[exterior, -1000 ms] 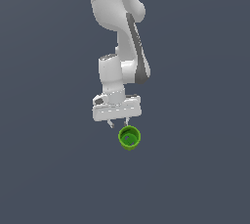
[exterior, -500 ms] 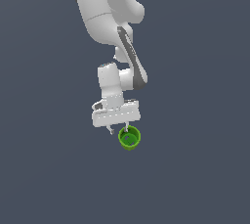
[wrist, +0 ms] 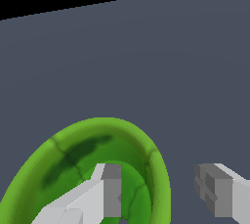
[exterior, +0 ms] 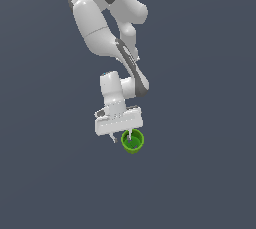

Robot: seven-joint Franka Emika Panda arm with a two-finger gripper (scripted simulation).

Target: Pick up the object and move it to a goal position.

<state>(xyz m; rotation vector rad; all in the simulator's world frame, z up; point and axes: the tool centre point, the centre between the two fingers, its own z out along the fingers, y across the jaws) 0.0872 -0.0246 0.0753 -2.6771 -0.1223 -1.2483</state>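
The object, a small bright green cup (exterior: 134,143), sits on the flat grey floor (exterior: 200,173) with its mouth up. My white gripper (exterior: 123,137) hangs directly over it and straddles its rim. In the wrist view one finger (wrist: 111,193) is down inside the cup (wrist: 73,145) and the other finger (wrist: 217,193) is outside it. The cup's wall stands between them with a visible gap on each side. The gripper (wrist: 163,191) is open and grips nothing.
Only the plain dark grey floor surrounds the cup. The arm's white links (exterior: 100,23) rise above the gripper toward the exterior view's upper left.
The gripper has come down over the cup and shifted slightly to the exterior view's left. The cup has stayed in place.
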